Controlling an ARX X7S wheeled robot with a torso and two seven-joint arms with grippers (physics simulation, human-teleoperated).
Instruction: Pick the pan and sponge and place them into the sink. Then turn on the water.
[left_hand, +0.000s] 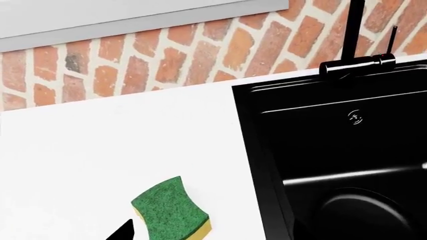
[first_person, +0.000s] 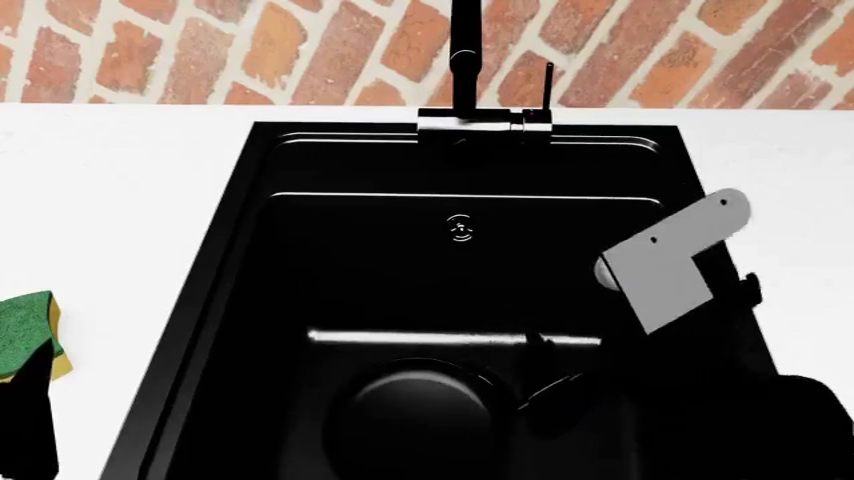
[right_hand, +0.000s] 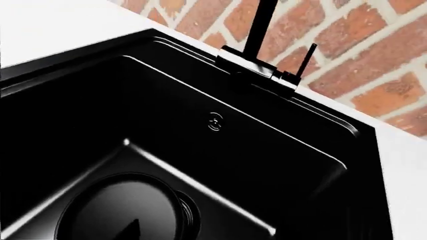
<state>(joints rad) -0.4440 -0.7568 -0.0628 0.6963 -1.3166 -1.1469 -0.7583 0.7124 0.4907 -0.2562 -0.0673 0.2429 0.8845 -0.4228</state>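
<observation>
Head view: pan (first_person: 416, 415) in sink (first_person: 220, 300), sponge (first_person: 27, 335) on counter (first_person: 120, 200); finger states unclear.

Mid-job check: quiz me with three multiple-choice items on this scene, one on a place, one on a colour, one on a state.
1. Where is the small green-and-yellow rectangular sponge?
A. in the basin
B. on the white countertop beside the large matte-black sink
C. on top of the faucet

2. What colour is its top face?
A. green
B. blue
C. red

3. What is the tall black faucet doing?
A. running hard
B. showing no stream
C. lying broken off in the basin

Answers:
1. B, the sponge lies on the counter outside the sink rim.
2. A, a green top sits over a yellow layer.
3. B, no water shows under the upright faucet.
</observation>
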